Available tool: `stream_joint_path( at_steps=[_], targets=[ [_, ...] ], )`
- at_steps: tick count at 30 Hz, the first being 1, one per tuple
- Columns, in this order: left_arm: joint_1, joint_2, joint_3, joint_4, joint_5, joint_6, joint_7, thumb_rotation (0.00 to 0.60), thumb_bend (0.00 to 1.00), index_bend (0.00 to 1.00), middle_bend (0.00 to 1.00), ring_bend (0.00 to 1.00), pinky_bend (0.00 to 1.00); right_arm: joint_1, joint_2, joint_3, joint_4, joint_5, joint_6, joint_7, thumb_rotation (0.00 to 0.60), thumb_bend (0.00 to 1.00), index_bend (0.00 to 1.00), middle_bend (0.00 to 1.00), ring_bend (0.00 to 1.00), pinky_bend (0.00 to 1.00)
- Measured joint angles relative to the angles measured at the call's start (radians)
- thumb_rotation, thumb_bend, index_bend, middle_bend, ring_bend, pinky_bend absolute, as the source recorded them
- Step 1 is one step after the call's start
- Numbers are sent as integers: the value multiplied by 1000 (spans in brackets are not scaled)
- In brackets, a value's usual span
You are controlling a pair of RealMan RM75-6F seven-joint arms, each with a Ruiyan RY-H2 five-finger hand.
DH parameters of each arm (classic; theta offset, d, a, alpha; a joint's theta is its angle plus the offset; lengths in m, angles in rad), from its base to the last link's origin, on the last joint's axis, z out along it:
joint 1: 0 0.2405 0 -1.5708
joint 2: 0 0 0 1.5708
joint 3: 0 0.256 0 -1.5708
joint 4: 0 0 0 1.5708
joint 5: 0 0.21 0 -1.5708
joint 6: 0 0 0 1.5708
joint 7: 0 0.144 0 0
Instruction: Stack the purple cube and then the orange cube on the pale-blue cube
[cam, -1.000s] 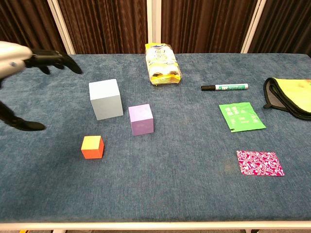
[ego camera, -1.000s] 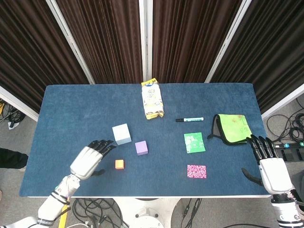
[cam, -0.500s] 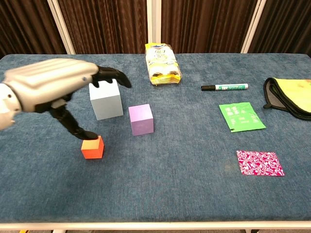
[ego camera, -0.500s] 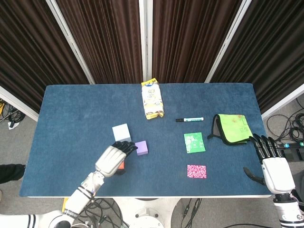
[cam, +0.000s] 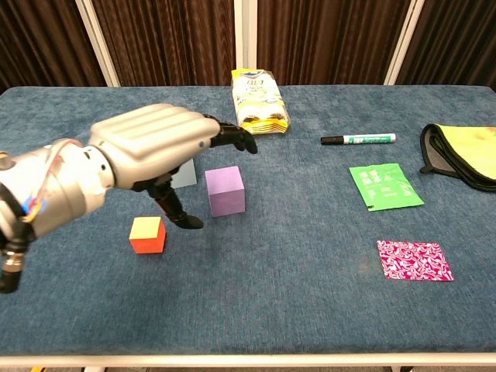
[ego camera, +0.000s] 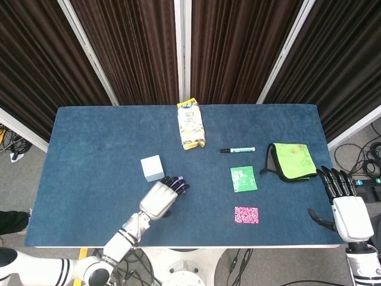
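Note:
The purple cube (cam: 225, 191) stands on the blue table, right of the pale-blue cube (ego camera: 152, 167). The small orange cube (cam: 147, 235) sits nearer the front edge. My left hand (cam: 155, 147) hovers open over the purple cube's left side. Its fingers reach past the cube's top and its thumb points down between the purple and orange cubes, and it holds nothing. In the head view this hand (ego camera: 161, 199) hides the purple and orange cubes. In the chest view it covers most of the pale-blue cube. My right hand (ego camera: 347, 205) stays open at the table's right front corner.
A snack bag (ego camera: 190, 124) lies at the back middle, with a marker (ego camera: 238, 149) to its right. A green packet (ego camera: 244, 179) and a pink patterned packet (ego camera: 246, 215) lie right of the cubes. A green cloth (ego camera: 292, 161) is near the right edge.
My left hand has swept rightward from the table's left front, past the orange cube, to above the purple cube. The cubes have not moved. The right hand has drifted slightly rightward.

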Motion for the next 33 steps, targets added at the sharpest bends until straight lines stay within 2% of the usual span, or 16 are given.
stream_joint_path(
  at_steps=[14,27,33],
  targets=[
    [-95,-94,-42,123,-116,-23,53,600,169,255,337,196,257,-4,5,6,10,-9,20,32,600,133,23,55,0,0],
    [-138,-129,-52,230,-170,-34,-6,600,171,255,357,197,257,-6,0,9,19,-17,33,36,600,134,23,59,0,0],
    [-158,-144,-53,268,-188,-35,-12,600,173,255,396,197,257,-7,-3,9,22,-16,34,37,600,134,23,59,0,0]
  ],
)
